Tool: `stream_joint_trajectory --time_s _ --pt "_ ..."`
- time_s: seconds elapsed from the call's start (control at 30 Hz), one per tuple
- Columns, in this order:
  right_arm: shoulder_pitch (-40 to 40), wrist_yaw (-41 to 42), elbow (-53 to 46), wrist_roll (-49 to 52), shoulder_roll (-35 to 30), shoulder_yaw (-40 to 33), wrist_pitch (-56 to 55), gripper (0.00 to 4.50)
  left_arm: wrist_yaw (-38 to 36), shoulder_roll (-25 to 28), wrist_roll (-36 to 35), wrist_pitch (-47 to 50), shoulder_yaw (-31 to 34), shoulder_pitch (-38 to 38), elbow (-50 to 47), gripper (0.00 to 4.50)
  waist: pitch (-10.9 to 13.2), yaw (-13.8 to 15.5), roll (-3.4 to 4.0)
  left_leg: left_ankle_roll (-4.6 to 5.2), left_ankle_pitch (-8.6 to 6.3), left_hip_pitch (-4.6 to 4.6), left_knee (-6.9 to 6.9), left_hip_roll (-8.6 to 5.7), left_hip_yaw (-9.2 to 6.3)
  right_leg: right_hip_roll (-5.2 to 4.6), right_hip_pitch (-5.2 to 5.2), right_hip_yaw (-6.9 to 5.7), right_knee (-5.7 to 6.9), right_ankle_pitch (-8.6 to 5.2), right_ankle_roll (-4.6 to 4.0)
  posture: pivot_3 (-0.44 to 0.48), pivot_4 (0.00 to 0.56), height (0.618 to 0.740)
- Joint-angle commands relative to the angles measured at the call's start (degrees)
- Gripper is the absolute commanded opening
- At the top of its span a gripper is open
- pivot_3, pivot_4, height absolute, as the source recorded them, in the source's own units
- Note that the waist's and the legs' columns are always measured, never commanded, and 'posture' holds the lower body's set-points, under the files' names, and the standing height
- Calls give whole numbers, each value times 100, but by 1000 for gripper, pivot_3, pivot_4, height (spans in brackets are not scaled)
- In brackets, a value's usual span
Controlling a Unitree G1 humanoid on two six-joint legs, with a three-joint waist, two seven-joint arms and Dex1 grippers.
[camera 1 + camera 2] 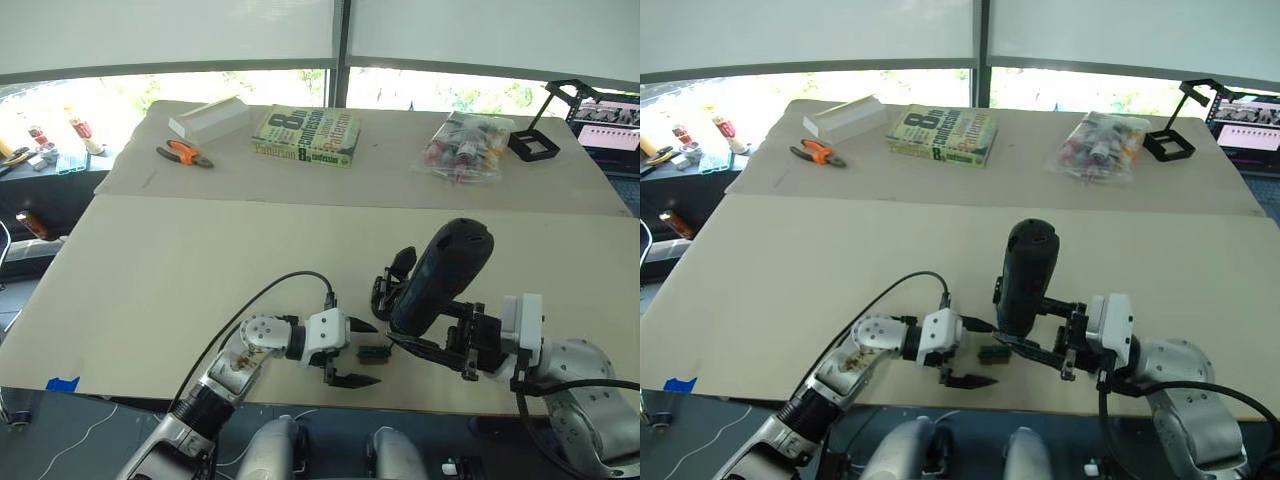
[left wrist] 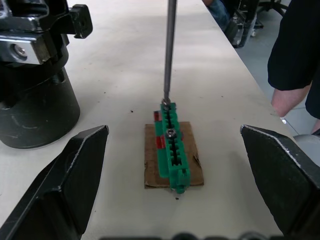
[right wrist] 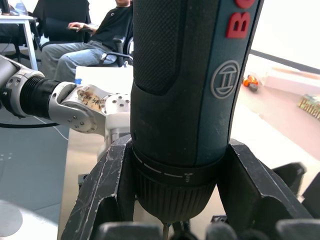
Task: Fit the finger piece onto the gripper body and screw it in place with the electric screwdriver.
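Gripping electric screwdriver (image 1: 443, 275): right hand (image 1: 425, 350); beige table (image 1: 150, 270); windows behind

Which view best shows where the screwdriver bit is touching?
Left wrist view: the bit meets the green block's far end. Left eye view shows the tip only small, below the screwdriver body. Right wrist view shows its barrel, clamped.
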Motion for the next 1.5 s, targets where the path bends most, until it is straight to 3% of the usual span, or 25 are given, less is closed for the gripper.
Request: stream_joint_trajectory --time_s 0.03,0.43,0.77,1.13,1.5 --pt "-102 -91 -417 392 -124 -304 78 1927 -61 107 -52 -48 46 72 27 4500 0 -8 0 0 0 0 0 0 0 0 -1 0 0 0 0 0 150 740" --pt "233 -345 -823 825 -512 -1151 434 1927 -51 541 -857 134 812 432 -611 4500 0 -37 0 -1 0 -3 -4 4 0 -9 -5 1 0 0 0 0 150 740" --pt "381 -250 -510 961 -796 -2244 451 1927 -25 706 -1543 958 1513 -53 -776 4500 1 -7 -1 0 0 -4 -1 0 1 -4 -2 -2 2 1 1 0 150 740" --pt "-814 -333 42 1316 -1137 -2370 691 1927 -461 310 -1381 617 1353 -987 59 4500 2 -14 -2 -1 2 -6 0 -5 6 9 -6 -1 2 1 3 0 150 740" --pt "-2233 -903 61 2161 -1420 -2085 1649 1927 -559 181 -1447 648 1374 -1149 126 4500 3 -7 -4 -2 3 -13 2 -3 4 7 -10 -1 0 1 2 0 150 740"
